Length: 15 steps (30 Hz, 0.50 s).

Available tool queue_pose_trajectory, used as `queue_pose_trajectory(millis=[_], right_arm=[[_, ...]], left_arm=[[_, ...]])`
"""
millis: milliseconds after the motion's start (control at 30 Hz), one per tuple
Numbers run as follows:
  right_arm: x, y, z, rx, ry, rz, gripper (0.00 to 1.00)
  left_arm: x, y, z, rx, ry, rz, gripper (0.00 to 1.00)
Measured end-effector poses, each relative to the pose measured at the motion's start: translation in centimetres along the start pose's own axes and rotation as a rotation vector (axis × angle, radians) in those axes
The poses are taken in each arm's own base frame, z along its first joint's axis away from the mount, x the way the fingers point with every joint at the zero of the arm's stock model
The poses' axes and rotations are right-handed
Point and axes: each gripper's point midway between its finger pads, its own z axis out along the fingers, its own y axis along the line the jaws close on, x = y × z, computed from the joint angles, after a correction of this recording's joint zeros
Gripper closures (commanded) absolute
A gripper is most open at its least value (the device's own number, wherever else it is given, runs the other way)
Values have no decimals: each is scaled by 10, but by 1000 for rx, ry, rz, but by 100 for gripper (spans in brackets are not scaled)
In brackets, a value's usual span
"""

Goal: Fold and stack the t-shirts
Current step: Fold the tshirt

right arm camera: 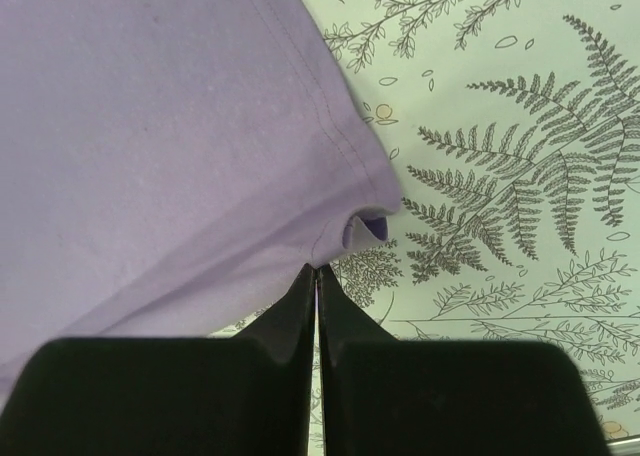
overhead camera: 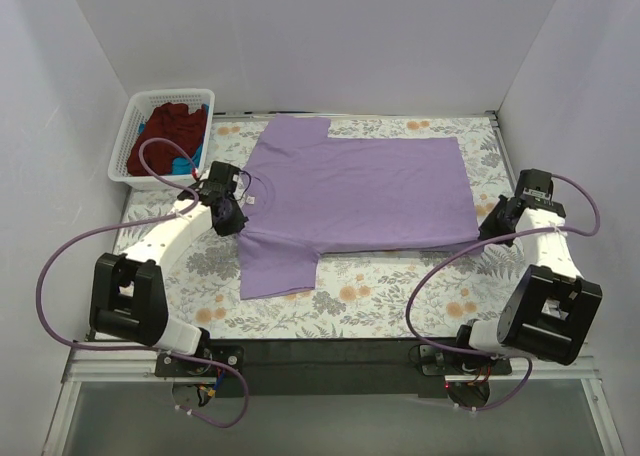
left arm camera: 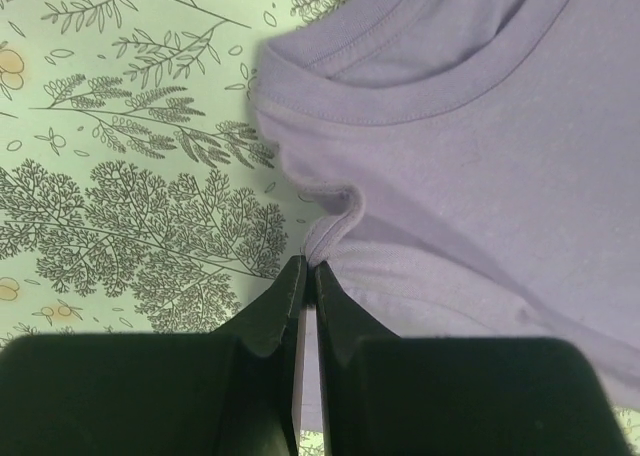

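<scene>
The lavender t-shirt (overhead camera: 355, 191) lies spread on the floral table, collar to the left, hem to the right. My left gripper (overhead camera: 228, 216) is shut on the shirt's shoulder edge just below the collar; the left wrist view shows the cloth (left arm camera: 470, 146) pinched and puckered at my fingertips (left arm camera: 310, 268). My right gripper (overhead camera: 487, 228) is shut on the near hem corner; the right wrist view shows that corner (right arm camera: 200, 126) curled at my fingertips (right arm camera: 317, 271). A maroon shirt (overhead camera: 165, 136) and a blue shirt (overhead camera: 183, 164) lie in the basket.
The white lattice basket (overhead camera: 133, 116) stands at the back left of the table. The floral tablecloth (overhead camera: 400, 296) shows bare in front of the shirt. White walls close in the left, back and right sides.
</scene>
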Motion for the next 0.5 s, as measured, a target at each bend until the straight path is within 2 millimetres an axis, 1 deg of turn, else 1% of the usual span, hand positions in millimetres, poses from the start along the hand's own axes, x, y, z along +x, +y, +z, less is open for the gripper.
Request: queue_pose_trajectory(millis=[133, 200, 400, 500], right_arm=[[-8, 4, 4, -3, -3, 0, 99], [-15, 8, 7, -8, -10, 2, 99], [-34, 20, 15, -24, -27, -1, 99], [-46, 27, 17, -33, -40, -7, 99]], left_arm=[[-8, 2, 7, -14, 20, -16, 100], [-12, 1, 10, -16, 28, -20, 100], [-28, -11, 16, -4, 34, -27, 100], [-37, -15, 22, -4, 36, -34, 100]])
